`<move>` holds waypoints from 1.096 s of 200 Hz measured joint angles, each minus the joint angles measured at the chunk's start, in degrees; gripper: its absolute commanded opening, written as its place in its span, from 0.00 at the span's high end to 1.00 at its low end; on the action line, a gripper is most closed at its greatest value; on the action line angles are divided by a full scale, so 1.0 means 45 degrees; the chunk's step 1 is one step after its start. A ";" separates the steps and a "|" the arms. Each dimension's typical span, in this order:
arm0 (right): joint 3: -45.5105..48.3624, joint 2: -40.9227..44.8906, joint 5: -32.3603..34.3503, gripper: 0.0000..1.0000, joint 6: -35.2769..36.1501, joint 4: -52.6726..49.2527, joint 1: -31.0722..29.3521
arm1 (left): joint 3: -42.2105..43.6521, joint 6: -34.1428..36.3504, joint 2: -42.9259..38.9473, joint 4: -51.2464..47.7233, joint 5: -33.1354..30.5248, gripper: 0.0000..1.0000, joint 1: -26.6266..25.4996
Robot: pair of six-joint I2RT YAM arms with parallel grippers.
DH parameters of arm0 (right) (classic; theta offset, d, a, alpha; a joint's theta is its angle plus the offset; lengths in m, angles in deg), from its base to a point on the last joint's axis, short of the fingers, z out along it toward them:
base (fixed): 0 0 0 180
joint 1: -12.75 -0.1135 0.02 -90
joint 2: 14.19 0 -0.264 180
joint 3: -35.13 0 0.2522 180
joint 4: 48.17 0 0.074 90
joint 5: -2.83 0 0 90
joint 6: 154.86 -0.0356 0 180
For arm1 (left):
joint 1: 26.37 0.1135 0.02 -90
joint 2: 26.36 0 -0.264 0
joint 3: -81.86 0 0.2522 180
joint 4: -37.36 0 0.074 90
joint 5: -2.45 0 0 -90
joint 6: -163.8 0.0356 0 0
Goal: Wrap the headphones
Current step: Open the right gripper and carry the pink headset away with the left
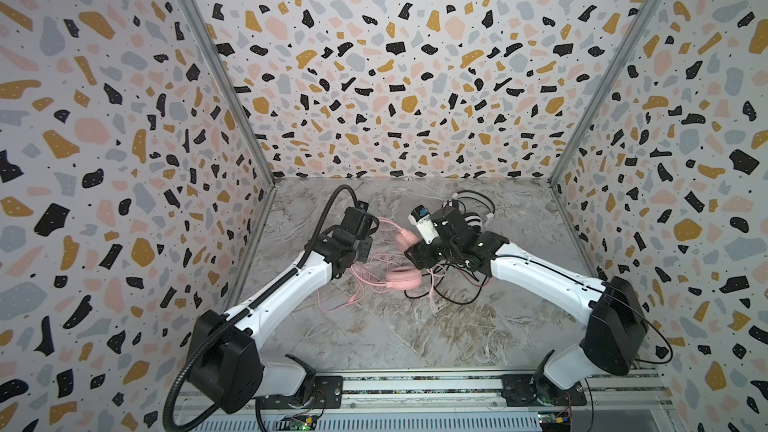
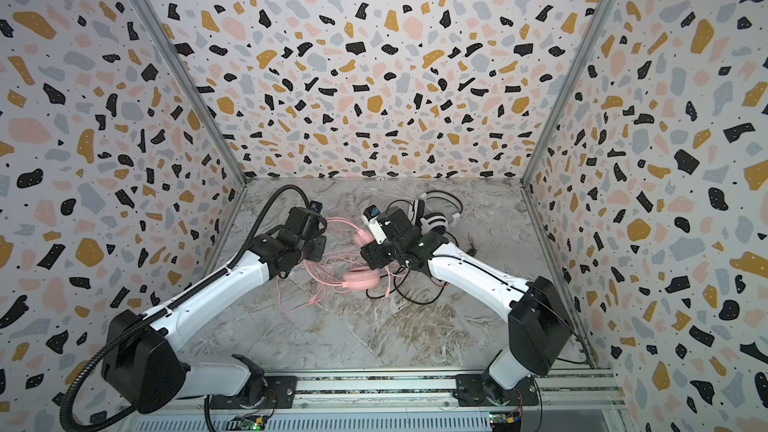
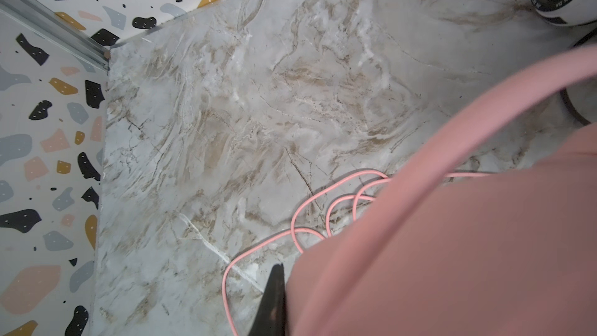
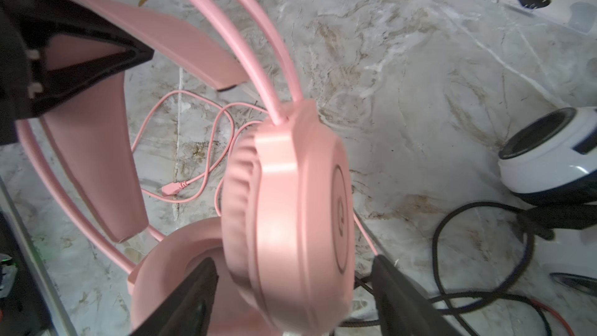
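Two states: left fingers (image 4: 80, 24) pinch the pink headphones (image 4: 181, 37), right fingers (image 4: 190, 295) gape around one earcup (image 4: 290, 205).

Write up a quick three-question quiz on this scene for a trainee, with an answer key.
1. True or false: the pink cable is already wound round the pink headset.
2. Which part of the pink headset does the left gripper clamp? A) the pink cable B) the headband C) the plug
3. What sits between the open fingers of the right gripper?

Key:
1. False: it lies in loose loops on the table.
2. B.
3. A pink ear cup.
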 measured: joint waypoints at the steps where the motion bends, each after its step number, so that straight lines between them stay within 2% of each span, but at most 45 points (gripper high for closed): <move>1: 0.0034 0.0044 -0.0019 0.18 0.0000 0.0034 0.0019 | 0.0010 -0.0024 -0.0034 0.0029 -0.0005 1.00 0.0010; 39: 0.1987 0.2419 -0.1389 0.17 -0.0194 0.1938 0.1831 | 0.0447 -0.0563 -0.0831 0.0418 0.0301 1.00 0.0748; 79: 0.3157 0.2137 -0.2336 0.17 -0.0335 0.3084 0.3589 | 0.1073 -0.1404 -0.1802 0.0889 0.1350 1.00 0.2113; 92: 0.3371 0.1617 -0.2671 0.17 -0.0340 0.3342 0.3662 | 0.1146 -0.1715 -0.2166 0.0879 0.1413 1.00 0.2375; 106: 0.3439 0.0918 -0.3070 0.17 -0.0418 0.3662 0.3657 | 0.1141 -0.1938 -0.2453 0.0899 0.1399 0.93 0.2463; 129: 0.3337 -0.0272 -0.3721 0.17 -0.0573 0.4192 0.3623 | 0.1141 -0.2341 -0.2671 0.0884 0.1588 1.00 0.2647; 159: 0.3283 -0.1180 -0.4070 0.17 -0.0665 0.4425 0.3551 | 0.0913 -0.2739 -0.2637 0.0617 0.2419 1.00 0.3157; 185: 0.3303 -0.1234 -0.4274 0.17 -0.0831 0.4828 0.3555 | 0.0175 -0.3016 -0.2453 0.0461 0.3565 1.00 0.4012; 219: 0.3007 -0.1681 -0.4619 0.17 -0.0918 0.4954 0.3478 | -0.0806 -0.3691 -0.2181 0.0976 0.5799 1.00 0.5411</move>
